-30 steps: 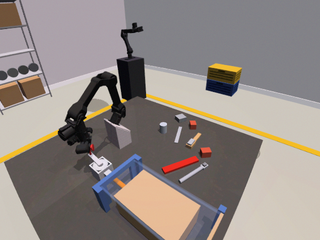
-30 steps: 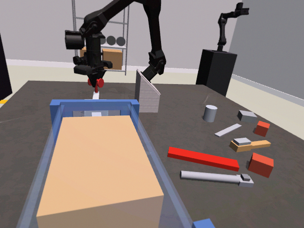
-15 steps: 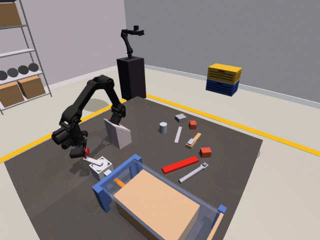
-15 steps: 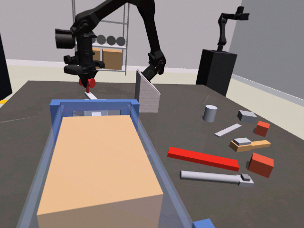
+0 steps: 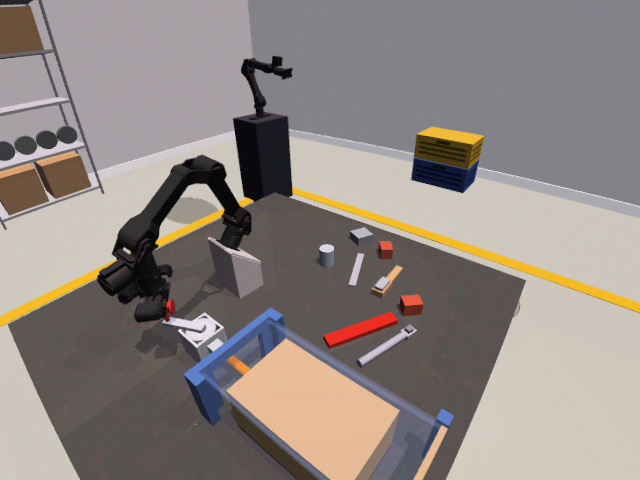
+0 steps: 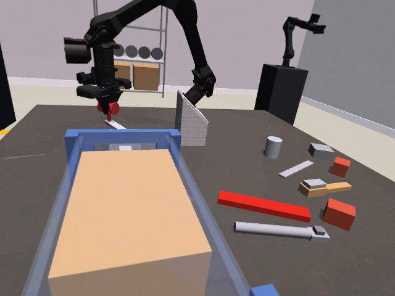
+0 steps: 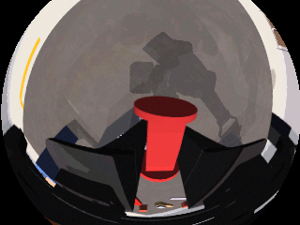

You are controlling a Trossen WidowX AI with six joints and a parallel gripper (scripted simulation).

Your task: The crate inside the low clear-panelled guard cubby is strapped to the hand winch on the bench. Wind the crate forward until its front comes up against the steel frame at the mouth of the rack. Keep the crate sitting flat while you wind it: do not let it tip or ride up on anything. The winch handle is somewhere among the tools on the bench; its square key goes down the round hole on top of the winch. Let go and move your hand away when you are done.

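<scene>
My gripper is shut on the red knob of the winch handle. The handle's pale arm lies across the top of the white winch and points away from the cubby. Its key end is over the round hole; the key itself is hidden. An orange strap runs from the winch side to the crate. The crate sits flat between the clear panels, with a short gap to the blue frame.
A grey slanted panel stands beside the winch, near the arm's base. A red bar, a grey wrench-like tool, a brush-like tool, red blocks and a grey cylinder lie right of the cubby.
</scene>
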